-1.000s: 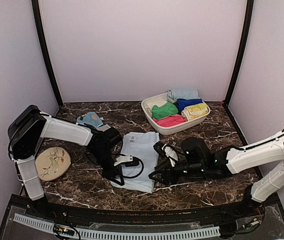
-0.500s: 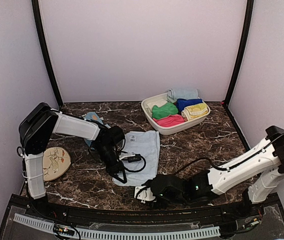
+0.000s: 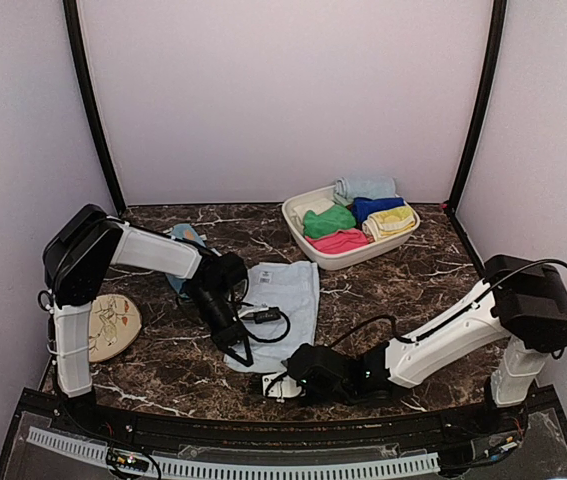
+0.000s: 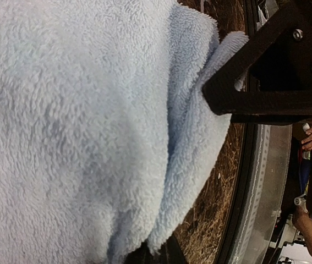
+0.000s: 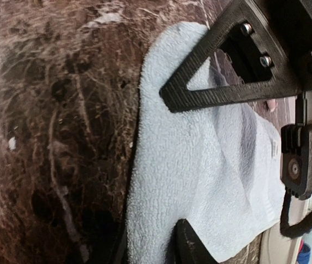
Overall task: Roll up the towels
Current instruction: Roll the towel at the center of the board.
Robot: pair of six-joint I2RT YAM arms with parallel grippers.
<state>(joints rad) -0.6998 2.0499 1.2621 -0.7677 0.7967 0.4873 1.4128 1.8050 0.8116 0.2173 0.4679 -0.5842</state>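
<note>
1. Round plate (image 3: 103, 328) sits at the left edge of the table (image 3: 433, 270). The spotted towel (image 3: 181, 240) lies further back.
2. My left pincer (image 3: 235, 348) is clamped on the near-left edge of the pale blue towel (image 3: 288, 295), which lies spread mid-table, bunched at the grip.
3. My right pincer (image 5: 200, 165) is low at that towel's near corner, fingers apart with cloth between them.
4. Basin (image 3: 291, 222) of rolled towels (image 3: 341, 240) stands at the back, just right of centre.
</note>
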